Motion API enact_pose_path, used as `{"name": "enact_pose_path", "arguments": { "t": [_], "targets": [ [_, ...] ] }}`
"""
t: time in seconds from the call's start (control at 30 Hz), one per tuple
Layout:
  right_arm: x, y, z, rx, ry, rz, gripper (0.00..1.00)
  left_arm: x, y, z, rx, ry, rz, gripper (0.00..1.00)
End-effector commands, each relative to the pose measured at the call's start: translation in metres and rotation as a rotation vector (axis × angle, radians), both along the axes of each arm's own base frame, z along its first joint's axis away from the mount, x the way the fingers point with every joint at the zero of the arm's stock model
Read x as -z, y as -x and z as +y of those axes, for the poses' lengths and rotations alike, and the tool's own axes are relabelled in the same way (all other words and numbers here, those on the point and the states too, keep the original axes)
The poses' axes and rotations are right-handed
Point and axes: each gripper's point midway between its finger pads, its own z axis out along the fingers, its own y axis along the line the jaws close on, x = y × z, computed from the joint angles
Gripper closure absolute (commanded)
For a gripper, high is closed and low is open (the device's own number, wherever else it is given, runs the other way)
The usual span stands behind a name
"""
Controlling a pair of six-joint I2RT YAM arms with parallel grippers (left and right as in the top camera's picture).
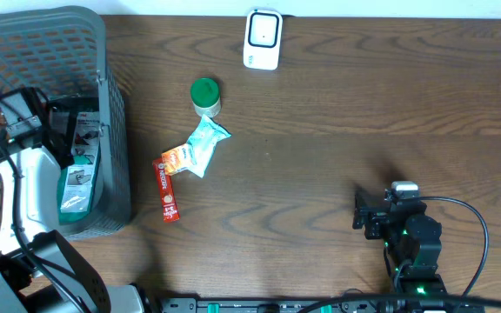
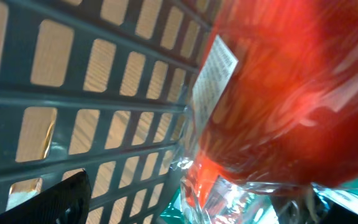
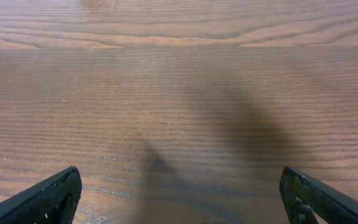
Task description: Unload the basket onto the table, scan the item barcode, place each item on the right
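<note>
Close the wide-open, empty left gripper [image 1: 75, 130] squarely on the red packet [image 2: 278, 93] in the basket [image 1: 116, 156] at left, sparing its white label [image 2: 215, 78], then present it to the far white scanner [image 1: 263, 38]; leave the wide-open, empty right gripper [image 3: 179, 199] low over bare table [image 3: 179, 74] at near right.

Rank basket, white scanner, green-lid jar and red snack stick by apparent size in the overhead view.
1. basket
2. white scanner
3. green-lid jar and red snack stick: too close to rank. The stick is longer, the jar wider.
</note>
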Motion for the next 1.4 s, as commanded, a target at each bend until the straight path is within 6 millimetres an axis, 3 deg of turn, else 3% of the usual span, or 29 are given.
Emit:
{"name": "enact_pose_path", "arguments": {
  "t": [0.0, 0.17, 0.3, 0.67, 0.97, 1.07, 1.23, 1.37],
  "targets": [
    [0.000, 0.000, 0.001, 0.002, -0.010, -0.001, 0.01, -0.002, 0.009, 0.012, -0.051, -0.016, 0.003, 0.08],
    [0.000, 0.000, 0.001, 0.002, -0.011, -0.001, 0.01, -0.001, 0.011, 0.016, -0.059, -0.006, -0.009, 0.08],
    [0.000, 0.000, 0.001, 0.002, -0.011, -0.001, 0.01, 0.003, -0.001, 0.010, -0.018, 0.046, -0.052, 0.08],
    [0.002, 0.001, 0.001, 0.002, -0.010, 0.008, 0.01, 0.030, -0.011, 0.009, 0.032, 0.084, -0.010, 0.08],
    [0.003, 0.002, 0.001, 0.002, -0.010, 0.015, 0.01, 0.026, -0.020, 0.017, 0.037, 0.054, -0.047, 0.09],
    [0.003, 0.002, 0.001, 0.002, -0.010, 0.015, 0.01, 0.026, -0.019, 0.020, 0.030, 0.053, -0.050, 0.15],
    [0.003, 0.002, 0.001, 0.002, -0.010, 0.015, 0.01, 0.030, -0.019, 0.022, 0.025, 0.057, -0.044, 0.36],
    [0.004, 0.002, 0.001, 0.002, -0.010, 0.018, 0.01, 0.041, -0.023, 0.018, 0.045, 0.092, -0.041, 0.46]
  ]
}}
